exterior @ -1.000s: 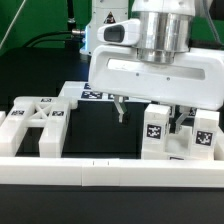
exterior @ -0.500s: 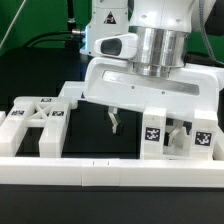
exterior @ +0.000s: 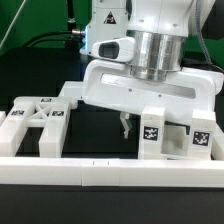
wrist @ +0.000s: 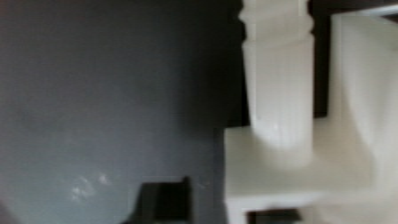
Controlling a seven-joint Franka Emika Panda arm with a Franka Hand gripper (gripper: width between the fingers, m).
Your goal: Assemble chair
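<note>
The white X-braced frame (exterior: 38,118) lies flat at the exterior view's left. A notched block (exterior: 172,140) with square tags stands at the right. My gripper (exterior: 125,128) hangs low between them, close against the block's left side, its fingers drawn narrow. In the wrist view a white cube-ended peg (wrist: 276,70) runs away from the camera, and its cube end lies between my dark fingers (wrist: 164,200). The gripper (wrist: 222,208) is blurred there, so I cannot make out whether the pads press on the peg.
A long white border rail (exterior: 100,172) runs along the front edge. Another tagged white piece (exterior: 92,96) lies behind the gripper, half hidden by the hand. The black table top (exterior: 95,135) shows between the frame and the block.
The hand has moved down and slightly toward the exterior view's left, up to the notched block. Its fingers, spread wide before, have drawn close together.
</note>
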